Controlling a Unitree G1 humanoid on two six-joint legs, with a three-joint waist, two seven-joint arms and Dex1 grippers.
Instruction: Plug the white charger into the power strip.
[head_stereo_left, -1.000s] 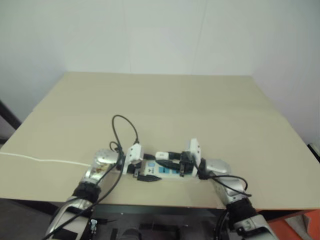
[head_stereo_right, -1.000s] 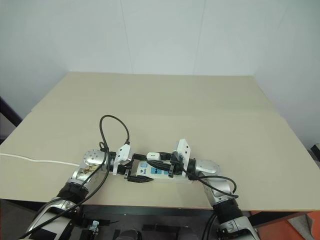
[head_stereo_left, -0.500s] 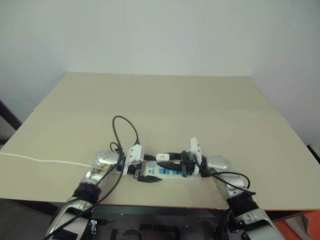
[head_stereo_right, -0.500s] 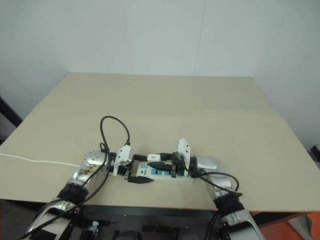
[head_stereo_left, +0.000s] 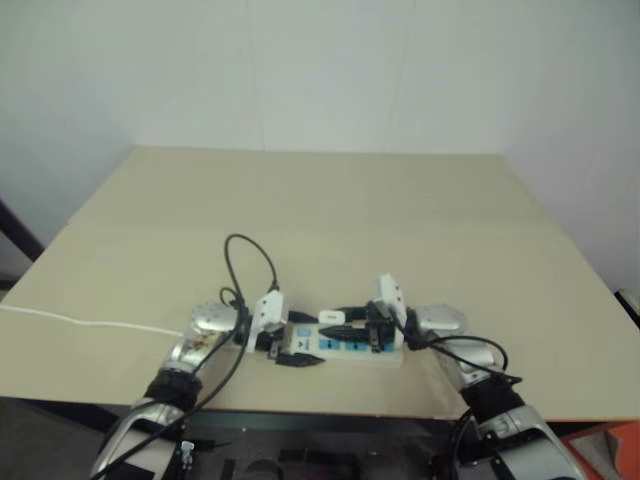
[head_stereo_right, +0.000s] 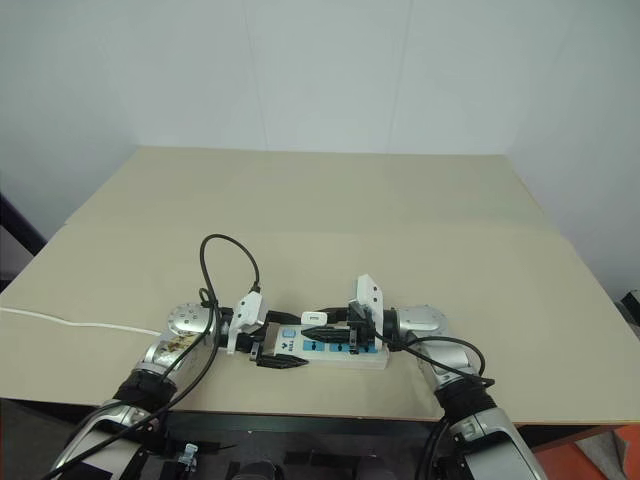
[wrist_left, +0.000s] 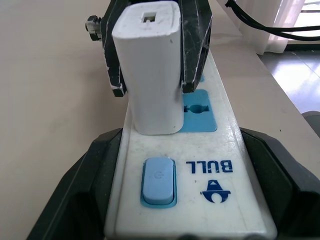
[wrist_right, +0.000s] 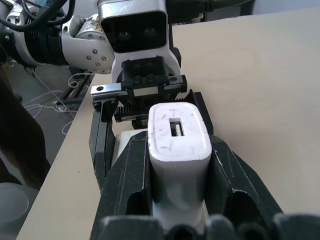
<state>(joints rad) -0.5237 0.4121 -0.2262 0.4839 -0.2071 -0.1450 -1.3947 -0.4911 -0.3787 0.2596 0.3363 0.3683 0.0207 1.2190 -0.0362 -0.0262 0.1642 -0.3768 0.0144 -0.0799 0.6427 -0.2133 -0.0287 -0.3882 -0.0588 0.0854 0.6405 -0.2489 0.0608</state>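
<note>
Charger first: the small white rounded plastic charger block (wrist_left: 151, 65) stands upright on the long white plastic power strip (wrist_left: 220, 150) with blue socket faces, its base on the socket next to the blue end switch (wrist_left: 158, 181). My right pincer (wrist_right: 178, 165) is clenched on the block's sides; my left pincer (head_stereo_right: 272, 351) is clamped on the strip's left, switch end. The strip's long axis runs left to right along the near edge of the pale wooden bench (head_stereo_right: 330, 215), between my wrists. I judge the remaining move a straight push down. "BULL" is printed beside the switch.
</note>
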